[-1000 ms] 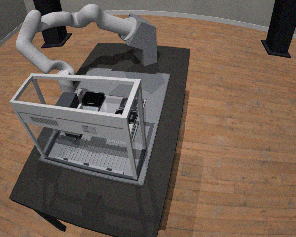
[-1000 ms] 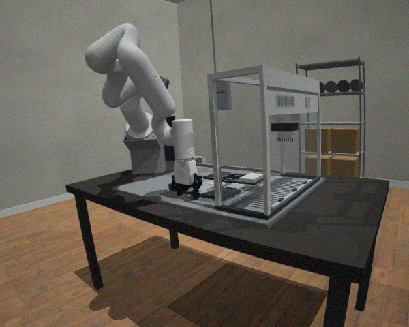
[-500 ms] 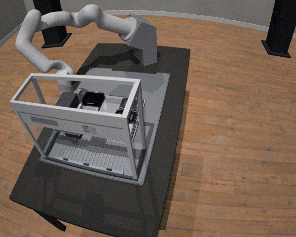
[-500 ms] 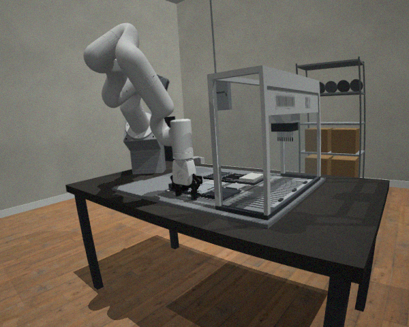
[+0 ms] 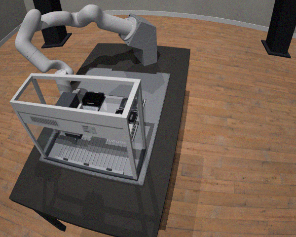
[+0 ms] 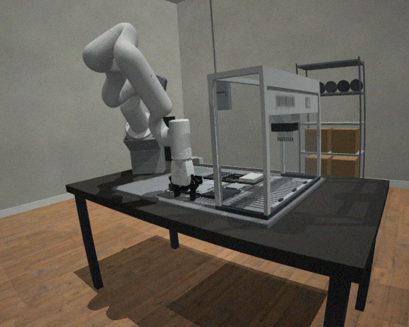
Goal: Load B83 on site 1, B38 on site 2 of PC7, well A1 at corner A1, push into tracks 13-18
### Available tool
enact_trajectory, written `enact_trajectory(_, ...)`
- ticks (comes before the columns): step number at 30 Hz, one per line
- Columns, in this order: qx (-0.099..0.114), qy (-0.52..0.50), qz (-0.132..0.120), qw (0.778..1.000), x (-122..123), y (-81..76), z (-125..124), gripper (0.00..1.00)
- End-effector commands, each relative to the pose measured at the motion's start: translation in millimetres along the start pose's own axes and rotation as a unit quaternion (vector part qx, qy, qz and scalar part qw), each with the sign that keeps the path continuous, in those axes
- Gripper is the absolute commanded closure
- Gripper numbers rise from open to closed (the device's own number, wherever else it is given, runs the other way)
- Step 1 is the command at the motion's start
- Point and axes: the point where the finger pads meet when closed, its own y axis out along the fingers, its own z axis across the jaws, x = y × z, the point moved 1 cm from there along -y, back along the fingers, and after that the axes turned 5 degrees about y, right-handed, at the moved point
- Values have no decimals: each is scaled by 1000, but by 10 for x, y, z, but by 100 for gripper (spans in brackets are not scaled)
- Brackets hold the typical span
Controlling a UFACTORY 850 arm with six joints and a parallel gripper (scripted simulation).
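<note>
My gripper (image 6: 185, 190) is open and empty. It points straight down, low over the apron, just outside the instrument's near corner post. In the overhead view only its wrist (image 5: 63, 85) shows clearly, behind the white frame. A low, flat dark part lies on the apron right beside the gripper. A white plate (image 5: 89, 107) lies just rail-side of it, half hidden by the frame beam. I cannot tell how they sit on the carrier. A white plate (image 6: 250, 176) and dark flat parts (image 6: 225, 193) show low behind the post. The rails (image 5: 92, 153) hold no carrier, and the small lamp (image 5: 65, 159) behind the left tracks looks dark.
The row of nests (image 5: 131, 116) runs along the right side of the instrument. The white instrument frame (image 5: 76, 101) and its posts (image 6: 217, 140) stand over the rails. A black pipetting head (image 6: 283, 127) hangs inside. The arm's base (image 5: 143, 40) is at the table's back.
</note>
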Motion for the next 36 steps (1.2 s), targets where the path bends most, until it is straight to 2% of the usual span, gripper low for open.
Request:
enact_trajectory(1,0,0,0,1000,32,-4,8,0)
enact_trajectory(12,0,0,0,1000,57,-4,11,0)
enact_trajectory(36,0,0,0,1000,57,-370,10,0)
